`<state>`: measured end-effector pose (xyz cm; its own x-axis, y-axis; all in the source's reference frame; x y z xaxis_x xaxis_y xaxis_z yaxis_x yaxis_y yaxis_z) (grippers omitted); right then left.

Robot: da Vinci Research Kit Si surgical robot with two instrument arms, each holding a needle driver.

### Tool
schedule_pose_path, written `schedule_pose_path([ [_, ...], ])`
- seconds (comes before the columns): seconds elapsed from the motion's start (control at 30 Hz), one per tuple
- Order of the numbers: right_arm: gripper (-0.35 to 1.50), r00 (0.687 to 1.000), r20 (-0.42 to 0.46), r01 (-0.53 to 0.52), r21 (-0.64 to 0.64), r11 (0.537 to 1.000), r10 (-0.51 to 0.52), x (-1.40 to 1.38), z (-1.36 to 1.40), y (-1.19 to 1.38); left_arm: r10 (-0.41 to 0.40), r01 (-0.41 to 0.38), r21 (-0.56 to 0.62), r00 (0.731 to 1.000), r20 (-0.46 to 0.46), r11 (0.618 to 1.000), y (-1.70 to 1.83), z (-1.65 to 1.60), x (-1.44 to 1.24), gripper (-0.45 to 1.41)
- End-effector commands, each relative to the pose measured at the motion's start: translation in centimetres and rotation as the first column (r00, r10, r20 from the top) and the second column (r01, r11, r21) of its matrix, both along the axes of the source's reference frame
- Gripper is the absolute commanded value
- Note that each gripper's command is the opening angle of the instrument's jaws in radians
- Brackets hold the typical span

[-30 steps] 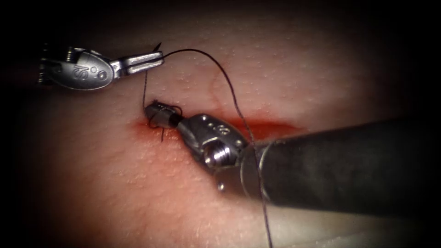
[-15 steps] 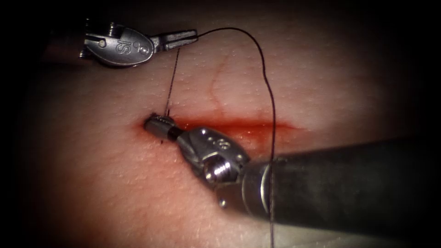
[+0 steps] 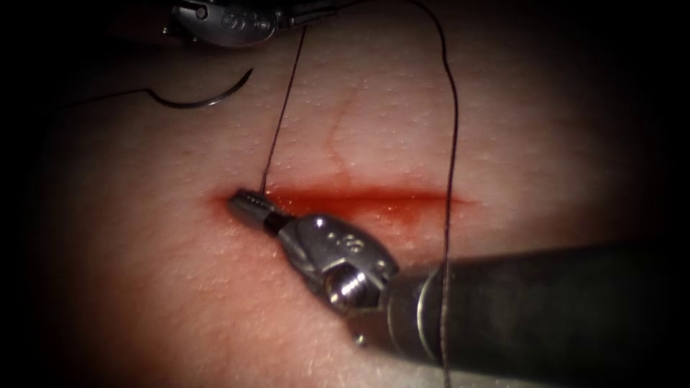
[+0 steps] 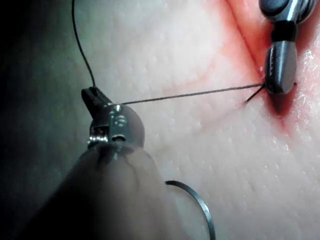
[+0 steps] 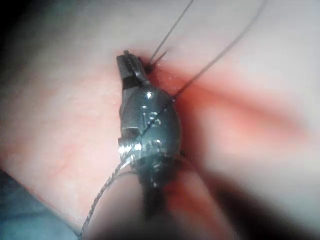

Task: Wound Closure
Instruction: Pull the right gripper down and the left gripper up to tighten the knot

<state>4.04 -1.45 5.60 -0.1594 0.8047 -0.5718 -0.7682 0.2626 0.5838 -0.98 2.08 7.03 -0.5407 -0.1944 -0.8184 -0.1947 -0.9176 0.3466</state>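
Observation:
The tissue (image 3: 503, 129) carries a horizontal cut (image 3: 359, 195) wet with red fluid. My right tool (image 3: 244, 202) rests at the cut's left end, jaws shut on the thread's short tail (image 4: 252, 95) where it leaves the tissue. My left tool (image 3: 316, 11) is far above the cut, shut on the thread (image 3: 284, 108), which runs taut down to the right jaws. A second strand (image 3: 451, 144) arcs from the left jaws down across the right shaft. The curved needle (image 3: 205, 99) lies free on the tissue up and left of the cut, held by neither tool. It also lies beside the left tool (image 4: 92, 95), the needle (image 4: 200, 205).
The right tool's thick shaft (image 3: 546, 302) crosses the lower right of the endoscope view, over the tissue below the cut. A faint vein line (image 3: 341, 129) marks the tissue above the cut.
My left tool has moved up and to the right, drawing the thread taut. The loops around the right jaws have slid off and down to the cut. The needle now shows lying on the tissue.

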Motion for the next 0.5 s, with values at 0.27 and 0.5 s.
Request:
schedule_pose_path([
  [0.27,-0.35,0.995,0.045,0.098,-0.117,0.988,-0.093,0.08,0.12,-0.09,-0.013,0.012,-0.031,0.999,-0.030,0.999,0.30,0.12,-0.15,-0.45],
  [0.5,-0.35,0.963,0.149,0.256,-0.255,0.933,-0.223,0.10,0.17,-0.15,-0.025,0.022,-0.049,0.998,-0.052,0.999,0.47,0.18,-0.22,-0.45],
])
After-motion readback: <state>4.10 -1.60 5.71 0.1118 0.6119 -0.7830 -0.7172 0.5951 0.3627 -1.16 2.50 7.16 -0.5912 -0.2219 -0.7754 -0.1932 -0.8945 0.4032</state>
